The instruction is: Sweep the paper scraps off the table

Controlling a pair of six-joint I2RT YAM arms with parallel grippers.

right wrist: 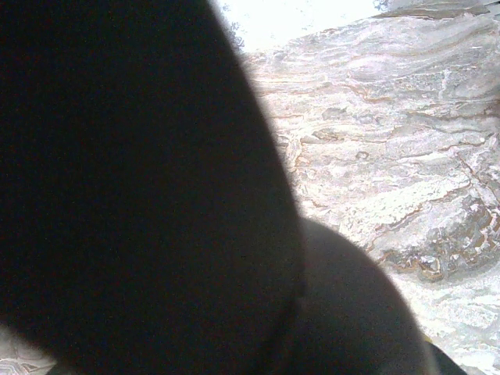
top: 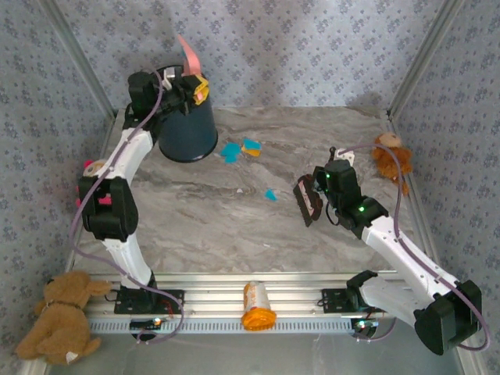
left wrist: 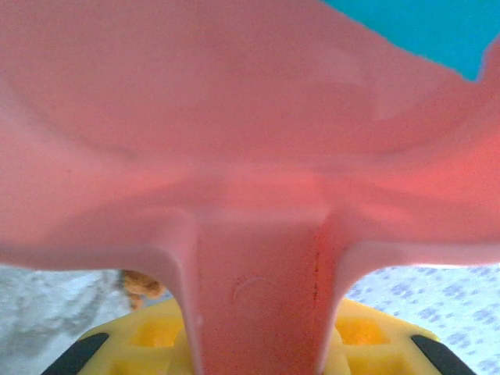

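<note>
Near rail: an orange plastic bottle point(top: 258, 306) lies idle. Mid-table: the right gripper point(top: 317, 199) is clamped on a dark bristled brush point(top: 308, 201). Beyond it, small turquoise and orange paper scraps point(top: 231, 152) lie on the grey marble-veined table point(top: 219, 226), one piece alone near the brush and a cluster beside the dark round bucket point(top: 187, 129). Farthest: the left gripper point(top: 193, 84) pinches the handle of a pink plastic dustpan point(top: 187, 51), upended over the bucket. Judged partly done, with these scraps outstanding.
</note>
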